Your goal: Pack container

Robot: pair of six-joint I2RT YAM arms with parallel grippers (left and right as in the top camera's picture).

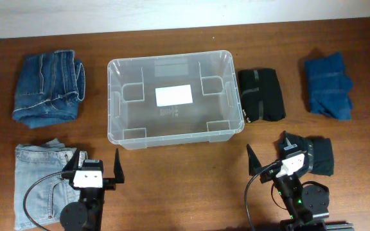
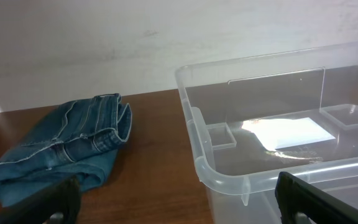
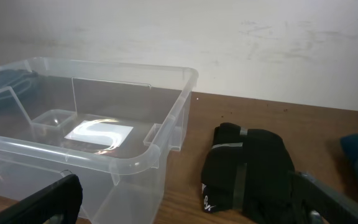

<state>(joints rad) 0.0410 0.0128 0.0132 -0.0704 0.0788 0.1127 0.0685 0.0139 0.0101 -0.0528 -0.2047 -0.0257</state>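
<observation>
Left pincer (image 1: pixel 95 160): fingers spread wide, nothing between them. Right pincer (image 1: pixel 266 142): likewise spread and pinching nothing. Both stand at the near edge of the bench (image 1: pixel 185 186), facing the container (image 1: pixel 115 109). Pale folded jeans (image 1: pixel 40 183) lie at the near left, partly under the left arm. A black folded cloth (image 1: pixel 321 157) lies at the near right, just beside the right arm. The container sits upright on the mid-bench, beyond both pincers and apart from them, a white label (image 1: pixel 174 95) on its floor; no garment inside. Dark jeans (image 1: pixel 49 86) lie left of it, apart. A black bundle with a grey strip (image 1: pixel 261 94) lies just beside its right wall. A blue folded garment (image 1: pixel 328 85) lies far right.
</observation>
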